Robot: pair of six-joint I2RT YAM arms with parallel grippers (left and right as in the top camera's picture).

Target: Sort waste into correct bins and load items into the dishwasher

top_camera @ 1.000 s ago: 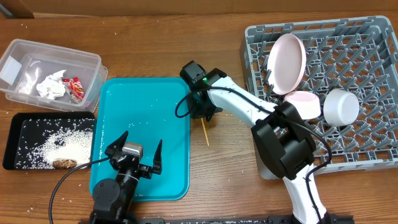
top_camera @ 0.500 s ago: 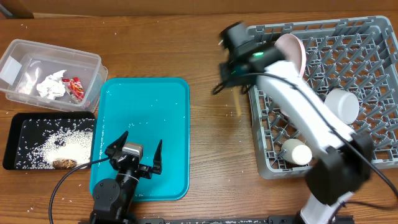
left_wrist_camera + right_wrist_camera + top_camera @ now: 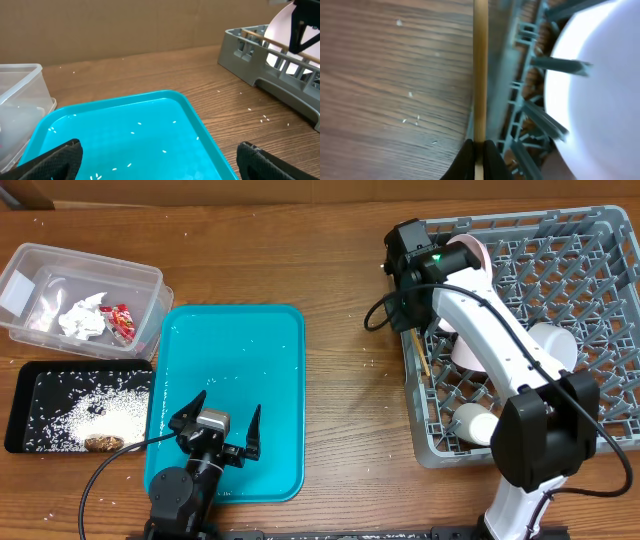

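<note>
— On the right of the table (image 3: 300,240), how full is the large square grey plastic dish rack (image 3: 600,300)?

— Only partly loaded, I'd judge. The pale pinkish-white round plate (image 3: 470,252) stands on edge among the pegs at the back left. The white bowl (image 3: 553,348) lies on its side mid-rack. The pink bowl (image 3: 462,350) shows only partly from under the arm, and the small white cup (image 3: 478,423) sits near the front left corner.

— And the waste?

— The bright teal serving tray (image 3: 235,350) carries only a few stray grains. The clear rectangular plastic tub (image 3: 20,265) holds the crumpled white napkin (image 3: 83,318) and the small red snack wrapper (image 3: 122,322), side by side. The shallow black rectangular tray (image 3: 20,405) holds the loose white rice (image 3: 110,412) and the brown food scrap (image 3: 100,443). Sorting looks finished, bar scattered grains on the table.

— So what remains?

— The chopsticks. The right gripper (image 3: 479,152) is pinched tight partway along a thin wooden chopstick (image 3: 480,65). The stick runs along the rack's left wall at about rim height, and I cannot tell whether it is inside or outside the wall. It is straight, pale brown, smooth and very slim, and I'd guess it could slip through the grid floor. I can find no second chopstick.

— The left gripper (image 3: 224,412)?

— Spread wide, holding nothing, above the near end of the teal tray.
</note>
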